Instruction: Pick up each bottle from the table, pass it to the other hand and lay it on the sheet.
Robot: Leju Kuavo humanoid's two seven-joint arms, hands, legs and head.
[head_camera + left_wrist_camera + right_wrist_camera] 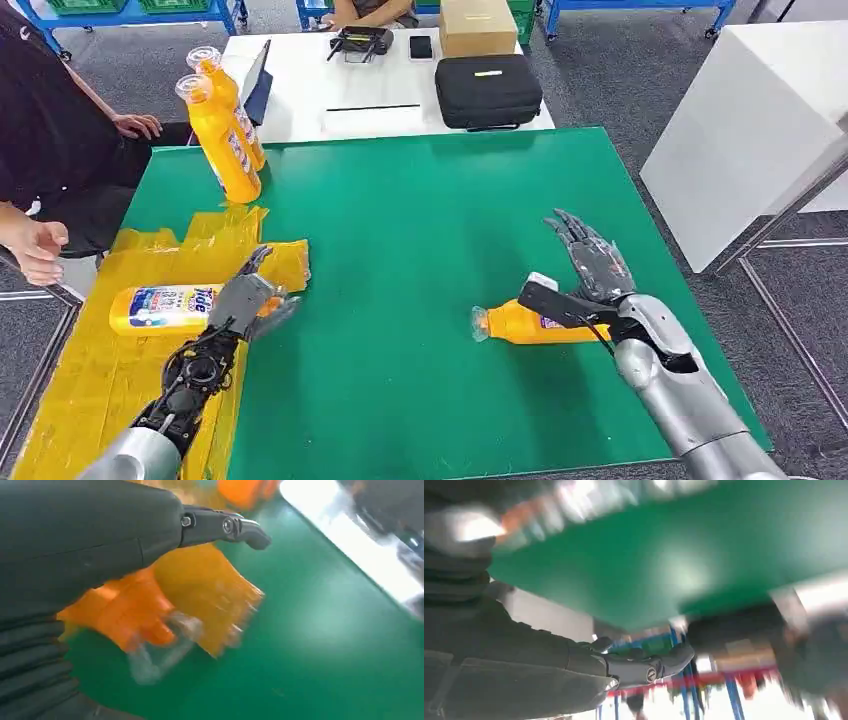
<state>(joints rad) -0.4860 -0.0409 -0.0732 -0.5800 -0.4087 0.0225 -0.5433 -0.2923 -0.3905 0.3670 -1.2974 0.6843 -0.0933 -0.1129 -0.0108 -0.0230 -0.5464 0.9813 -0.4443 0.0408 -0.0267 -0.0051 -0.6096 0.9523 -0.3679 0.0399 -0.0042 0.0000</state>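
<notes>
On the green table (420,260), a yellow sheet (90,370) covers the near left corner, and one orange bottle (165,308) lies on its side on it, its label facing up. The left hand (245,298) sits at that bottle's cap end with its fingers spread around it; whether they grip the bottle or only rest against it cannot be told, and the blurred left wrist view shows the orange neck and clear cap (150,650) just beside the grey thumb (225,527). On the right, a second bottle (530,323) lies on its side on the bare green surface, cap pointing left. The right hand (590,270) is over its far end, fingers straight and apart, holding nothing. Two more upright bottles (225,130) stand together at the far left of the table. A person's hand (35,250) reaches in at the left edge, near the sheet. Beyond the green table, a white table (300,90) carries a black case (487,90) and a cardboard box (477,25).
</notes>
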